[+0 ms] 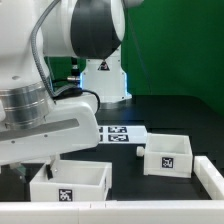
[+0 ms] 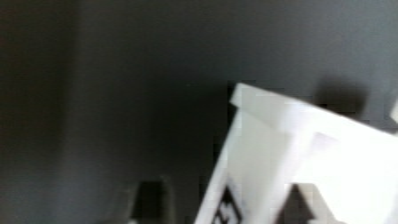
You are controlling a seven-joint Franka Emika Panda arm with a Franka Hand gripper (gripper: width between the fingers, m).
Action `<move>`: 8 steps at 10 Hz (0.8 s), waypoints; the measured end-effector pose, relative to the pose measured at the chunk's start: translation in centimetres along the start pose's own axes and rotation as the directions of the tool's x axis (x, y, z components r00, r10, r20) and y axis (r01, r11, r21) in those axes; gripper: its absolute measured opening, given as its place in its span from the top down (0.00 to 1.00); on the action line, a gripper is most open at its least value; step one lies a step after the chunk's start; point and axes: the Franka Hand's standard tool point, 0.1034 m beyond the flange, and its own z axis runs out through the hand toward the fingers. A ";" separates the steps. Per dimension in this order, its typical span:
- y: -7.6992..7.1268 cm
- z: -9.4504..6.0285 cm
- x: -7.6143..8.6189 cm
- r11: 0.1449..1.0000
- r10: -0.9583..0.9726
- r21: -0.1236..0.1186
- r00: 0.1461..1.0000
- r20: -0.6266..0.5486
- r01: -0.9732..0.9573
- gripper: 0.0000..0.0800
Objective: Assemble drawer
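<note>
A white open-top drawer tray (image 1: pixel 70 181) with a square tag on its front stands at the front of the exterior view's left. My arm (image 1: pixel 50 125) hangs over its far left corner and the fingers show below it there. In the blurred wrist view my gripper (image 2: pixel 231 205) straddles a wall of this tray (image 2: pixel 285 150). One finger (image 2: pixel 151 200) is outside over the dark table, with a dark gap between it and the wall. The other finger (image 2: pixel 313 205) is over the white inside. The jaws stand apart. A second tagged tray (image 1: pixel 165 157) sits to the exterior view's right.
The marker board (image 1: pixel 120 133) lies flat behind the two trays. A low white rail (image 1: pixel 208 176) borders the table along the exterior view's right and front. A white robot base (image 1: pixel 105 80) stands at the back before a green wall.
</note>
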 end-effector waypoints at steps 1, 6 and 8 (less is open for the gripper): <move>0.0 0.0 0.0 1.000 0.000 0.000 1.000 0.000 0.000 0.78; 2.2 -0.5 0.8 0.976 -0.216 -0.016 0.976 -0.015 0.216 0.95; 3.9 -0.9 0.7 0.966 -0.255 -0.051 0.966 -0.037 0.253 0.95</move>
